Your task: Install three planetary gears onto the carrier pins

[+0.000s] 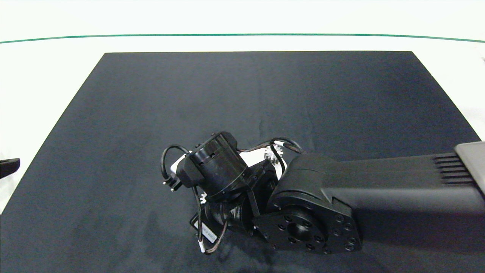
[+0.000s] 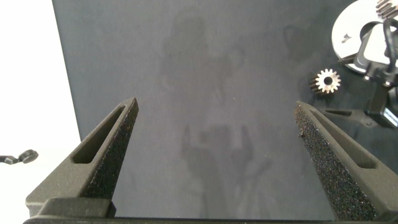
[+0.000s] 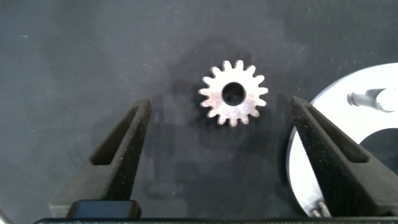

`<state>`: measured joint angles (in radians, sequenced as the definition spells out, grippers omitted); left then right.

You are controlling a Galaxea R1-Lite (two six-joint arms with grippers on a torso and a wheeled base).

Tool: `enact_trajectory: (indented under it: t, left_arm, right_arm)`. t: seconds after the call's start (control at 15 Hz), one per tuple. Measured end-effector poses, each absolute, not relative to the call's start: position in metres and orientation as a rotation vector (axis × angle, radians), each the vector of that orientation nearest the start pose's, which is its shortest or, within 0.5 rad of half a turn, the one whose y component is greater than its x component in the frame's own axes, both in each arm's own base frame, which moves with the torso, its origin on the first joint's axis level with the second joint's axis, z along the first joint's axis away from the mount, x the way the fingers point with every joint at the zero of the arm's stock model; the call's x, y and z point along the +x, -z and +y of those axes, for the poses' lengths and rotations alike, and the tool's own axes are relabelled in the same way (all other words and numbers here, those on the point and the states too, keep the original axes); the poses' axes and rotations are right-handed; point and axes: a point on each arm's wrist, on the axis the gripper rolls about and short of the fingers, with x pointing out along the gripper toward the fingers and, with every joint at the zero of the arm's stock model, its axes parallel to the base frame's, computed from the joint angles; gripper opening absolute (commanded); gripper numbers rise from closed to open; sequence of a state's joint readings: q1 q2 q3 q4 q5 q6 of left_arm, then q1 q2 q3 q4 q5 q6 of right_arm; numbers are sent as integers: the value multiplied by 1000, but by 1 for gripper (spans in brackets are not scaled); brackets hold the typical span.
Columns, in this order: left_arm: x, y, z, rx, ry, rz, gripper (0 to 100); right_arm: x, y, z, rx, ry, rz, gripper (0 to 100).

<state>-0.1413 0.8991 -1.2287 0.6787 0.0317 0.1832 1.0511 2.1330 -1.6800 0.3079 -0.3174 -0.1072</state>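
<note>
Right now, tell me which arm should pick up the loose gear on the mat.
Right. The right gripper is open, hanging over the gear, which lies flat on the mat just ahead of the gap between its fingers, beside the disc. The left gripper, also open, is over bare mat, well away from it.

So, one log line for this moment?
right gripper: open, over loose gear on mat | disc beside | left gripper: open, idle

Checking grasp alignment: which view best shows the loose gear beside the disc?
Right wrist view: the gear lies flat on the mat, unobstructed, centred between the open right gripper fingers, with the disc alongside. The left wrist view shows it small and distant. In the head view the right arm hides all but a sliver.
</note>
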Motion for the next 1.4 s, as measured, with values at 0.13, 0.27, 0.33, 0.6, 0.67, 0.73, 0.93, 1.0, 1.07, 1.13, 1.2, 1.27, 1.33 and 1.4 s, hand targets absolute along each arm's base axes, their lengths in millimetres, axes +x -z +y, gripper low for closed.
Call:
enact_trajectory:
  t: [0.13,0.27,0.33,0.6,0.67,0.73,0.93,1.0,1.07,1.13,1.2,1.27,1.33,1.4]
  left_arm:
    - [50,-328,-6,211,140,338,100]
    - [50,-328,-6,211,140,336,100]
    - [50,-328,-6,211,140,336,100]
    - [50,-327,-6,211,142,337,100]
    - [50,-327,-6,212,141,338,100]
    - [50,-327,-6,212,141,338,100]
    - [50,-328,-6,211,141,336,100]
    - [49,-328,-6,211,140,336,100]
    - [50,-328,-6,211,141,336,100]
    - [50,-328,-6,211,141,336,100]
    - [50,-328,-6,211,141,336,100]
    - [49,-328,-6,211,141,335,100]
    - [49,-328,-6,211,141,335,100]
    - [49,-328,-6,211,141,335,100]
  right_arm:
    - [223,-171,362,-591,-717,578,79]
    - [230,-169,361,-587,-703,583,75]
    - [233,-168,361,-583,-698,582,73]
    - [236,-168,362,-577,-692,580,66]
    - [236,-168,362,-576,-693,580,63]
    - [236,-168,362,-576,-692,581,61]
    - [235,-167,363,-576,-694,582,55]
    - [235,-167,363,-576,-695,582,54]
    - [235,-167,363,-576,-695,583,51]
    - [235,-167,363,-575,-694,583,49]
    - [235,-167,363,-574,-694,583,48]
    - [235,-167,363,-573,-694,582,45]
    - [235,-167,363,-572,-694,581,43]
    - [235,-166,363,-572,-694,582,42]
